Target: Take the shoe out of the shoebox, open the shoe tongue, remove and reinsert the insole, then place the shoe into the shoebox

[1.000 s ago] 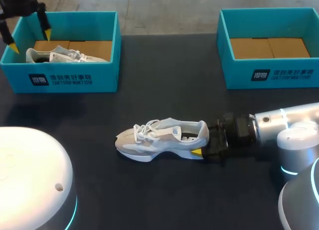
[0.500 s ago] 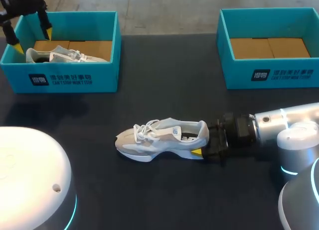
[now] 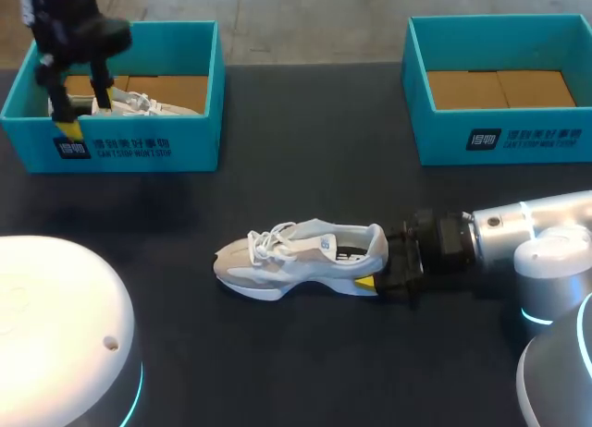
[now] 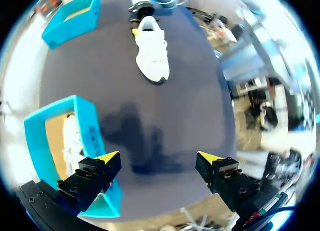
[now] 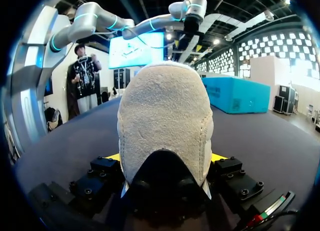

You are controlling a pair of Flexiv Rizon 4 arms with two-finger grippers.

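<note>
A grey-and-white shoe (image 3: 301, 259) lies on its sole in the middle of the dark table, toe to the left. My right gripper (image 3: 376, 264) is shut on its heel. In the right wrist view the suede heel (image 5: 165, 121) fills the gap between the yellow-tipped fingers (image 5: 113, 157). A second shoe (image 3: 139, 102) lies in the left teal shoebox (image 3: 139, 148). My left gripper (image 3: 85, 114) hangs open over that box's front left part, holding nothing. In the left wrist view the left gripper (image 4: 159, 161) stands wide open above the shoebox (image 4: 90, 131) and the table.
A second teal shoebox (image 3: 504, 140) with a cardboard floor stands at the back right and holds no shoe. White domed arm bases (image 3: 55, 335) sit at the near left and near right corners. Bare dark table (image 3: 305, 159) lies between the boxes.
My left gripper has moved from beyond the left box's far left corner to the right and nearer, now over the box's front wall. The right arm and its shoe have stayed still.
</note>
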